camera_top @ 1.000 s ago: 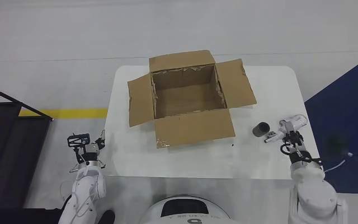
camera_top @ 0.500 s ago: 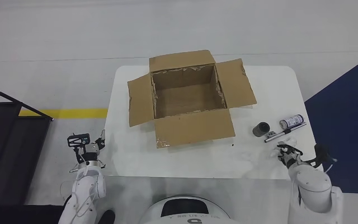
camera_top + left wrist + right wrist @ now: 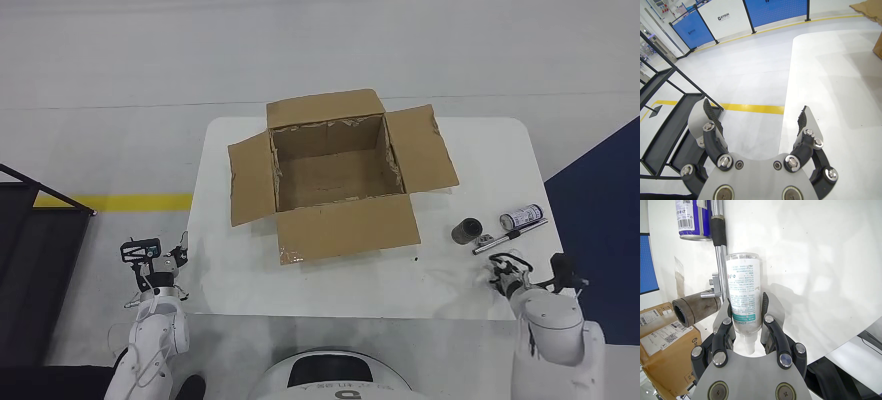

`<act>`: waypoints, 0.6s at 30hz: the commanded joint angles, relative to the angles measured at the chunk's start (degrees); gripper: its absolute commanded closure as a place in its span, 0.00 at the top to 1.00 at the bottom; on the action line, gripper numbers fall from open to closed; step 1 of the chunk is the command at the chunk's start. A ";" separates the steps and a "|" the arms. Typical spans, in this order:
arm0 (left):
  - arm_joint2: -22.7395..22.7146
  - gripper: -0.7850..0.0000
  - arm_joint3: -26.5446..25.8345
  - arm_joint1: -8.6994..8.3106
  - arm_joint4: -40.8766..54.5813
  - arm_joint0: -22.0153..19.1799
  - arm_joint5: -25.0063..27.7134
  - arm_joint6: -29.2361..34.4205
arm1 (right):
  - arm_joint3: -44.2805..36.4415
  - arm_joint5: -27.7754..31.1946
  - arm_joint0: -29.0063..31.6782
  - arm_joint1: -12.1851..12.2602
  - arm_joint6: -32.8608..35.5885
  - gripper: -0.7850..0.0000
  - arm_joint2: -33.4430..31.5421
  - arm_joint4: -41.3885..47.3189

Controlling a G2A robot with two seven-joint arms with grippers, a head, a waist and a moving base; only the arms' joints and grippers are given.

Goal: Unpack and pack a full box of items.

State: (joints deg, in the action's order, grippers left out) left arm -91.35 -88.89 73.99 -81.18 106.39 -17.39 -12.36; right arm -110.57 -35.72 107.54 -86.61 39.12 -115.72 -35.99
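An open, empty cardboard box [image 3: 330, 165] stands at the back middle of the white table [image 3: 240, 280], flaps spread. My right gripper [image 3: 746, 300] is opening around a clear spray bottle [image 3: 743, 285] with a white label, near its nozzle end. It lies on the table by its front right edge [image 3: 510, 272]. Just beyond the bottle lie a dark metal cylinder [image 3: 694, 309], a steel rod [image 3: 720, 262] and a blue-and-white can [image 3: 691, 219]. My left gripper [image 3: 755, 106] is open and holds nothing, off the table's left front corner [image 3: 155, 252].
The cylinder [image 3: 464, 231], rod [image 3: 510, 237] and can [image 3: 520, 217] sit close together right of the box's front flap [image 3: 345, 228]. A black metal rack [image 3: 668, 121] stands on the floor left of the table. The table's front left is bare.
My right gripper has lowered the spray bottle to the table beside the group of items and is now opening. The left arm has stayed put.
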 commanded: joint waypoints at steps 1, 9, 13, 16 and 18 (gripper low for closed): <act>0.00 1.00 0.00 0.00 0.00 0.00 0.00 0.00 | -0.40 0.00 0.40 0.07 -0.10 0.40 -0.13 0.31; 0.00 1.00 0.00 0.00 0.00 0.00 0.00 0.00 | -1.43 -0.76 1.47 0.26 -1.42 0.47 -0.19 1.33; 0.00 1.00 0.00 0.00 0.00 0.00 0.00 0.00 | -3.46 -1.38 2.60 0.15 -3.43 0.50 -1.15 3.32; 0.00 1.00 0.00 0.00 0.00 0.00 0.00 0.00 | -7.08 -0.47 4.26 -0.30 -7.49 1.00 -2.65 7.17; 0.00 1.00 0.00 0.00 0.00 0.00 0.00 0.00 | -10.17 1.90 5.95 -0.86 -11.61 1.00 -3.98 11.80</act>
State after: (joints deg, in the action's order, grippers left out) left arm -91.35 -88.89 73.99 -81.18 106.39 -17.39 -12.36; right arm -119.29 -35.09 112.59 -87.20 29.72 -119.08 -26.89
